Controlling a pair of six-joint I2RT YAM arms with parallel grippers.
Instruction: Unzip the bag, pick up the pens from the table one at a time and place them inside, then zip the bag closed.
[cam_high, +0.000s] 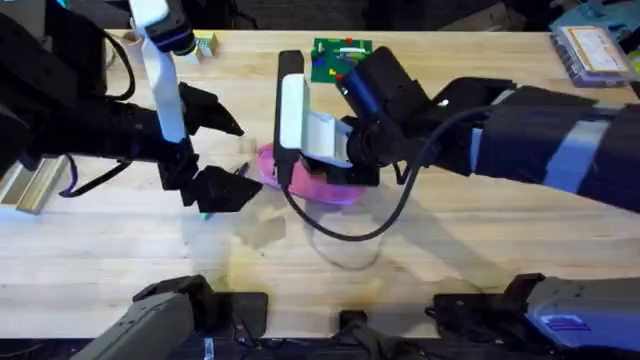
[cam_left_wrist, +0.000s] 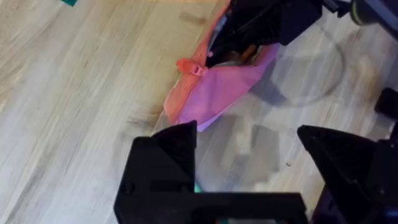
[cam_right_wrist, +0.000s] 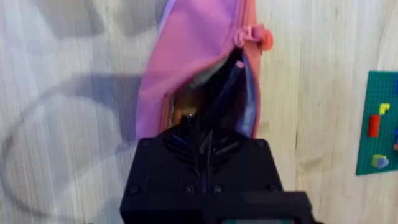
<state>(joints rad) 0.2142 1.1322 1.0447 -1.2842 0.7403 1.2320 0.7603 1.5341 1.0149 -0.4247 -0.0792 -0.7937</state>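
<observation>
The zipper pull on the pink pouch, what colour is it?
Red, a small pull at the pouch's end; clearest in the left wrist view.

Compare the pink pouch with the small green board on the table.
The pink pouch is soft fabric. The green board is flat and carries small coloured pieces. The pouch lies mid-table, its zipper open and the right gripper at its mouth. The board lies farther back, near the table's far edge. Both rest on the wooden table.
</observation>
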